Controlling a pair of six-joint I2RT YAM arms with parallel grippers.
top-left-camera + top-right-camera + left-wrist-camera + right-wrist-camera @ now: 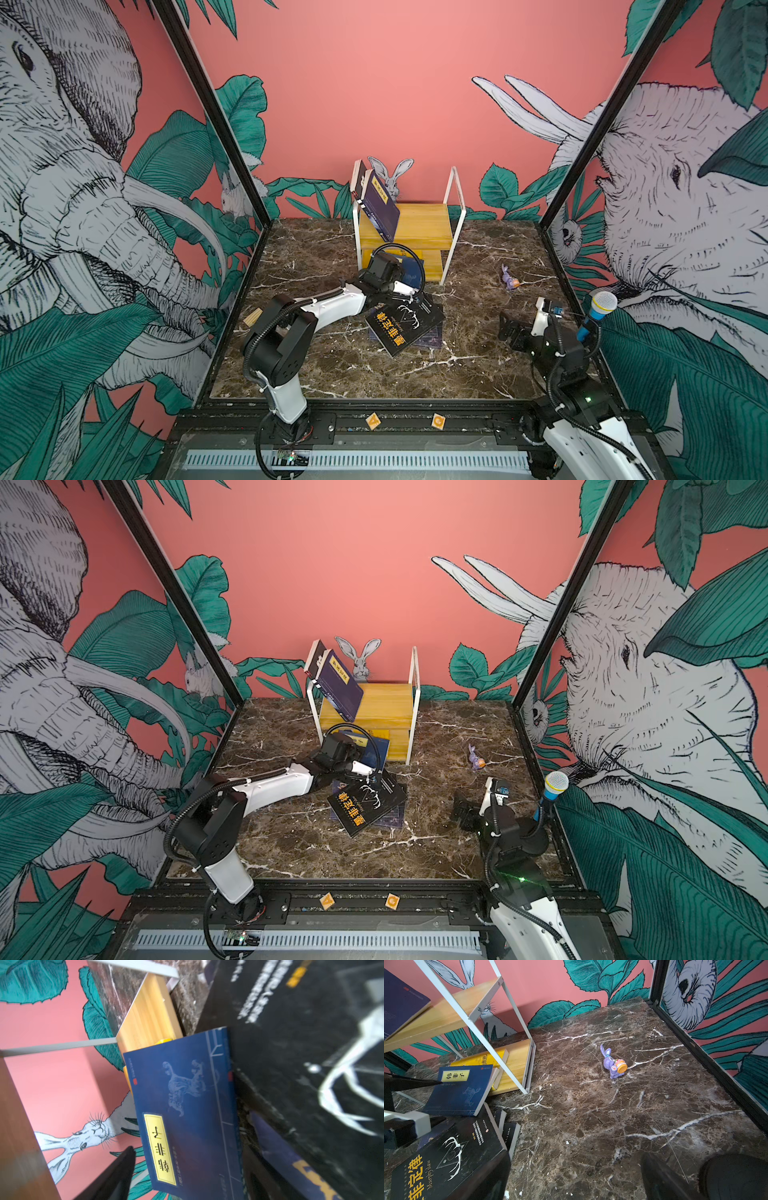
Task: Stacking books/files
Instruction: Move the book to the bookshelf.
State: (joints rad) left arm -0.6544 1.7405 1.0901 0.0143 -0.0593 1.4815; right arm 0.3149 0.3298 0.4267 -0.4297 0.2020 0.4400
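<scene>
A navy book with a yellow label (182, 1105) (460, 1088) lies tilted against the lower board of the yellow shelf (424, 224). My left gripper (187, 1180) (407, 291) straddles its near edge. One finger (116, 1174) stands clear of the cover, so the jaws are open. A black book with an antler drawing (405, 322) (365, 802) lies on other dark books (510, 1134) just in front. Another navy book (380, 203) leans on the upper shelf, and a yellow book (481, 1058) lies on the lower one. My right gripper (577, 1184) (509, 328) hangs open over bare marble at the right.
A purple toy rabbit (509, 279) (613, 1064) lies right of the shelf. A blue microphone (596, 311) stands at the right wall and a wooden block (252, 317) at the left edge. Two orange tiles (372, 421) sit on the front rail.
</scene>
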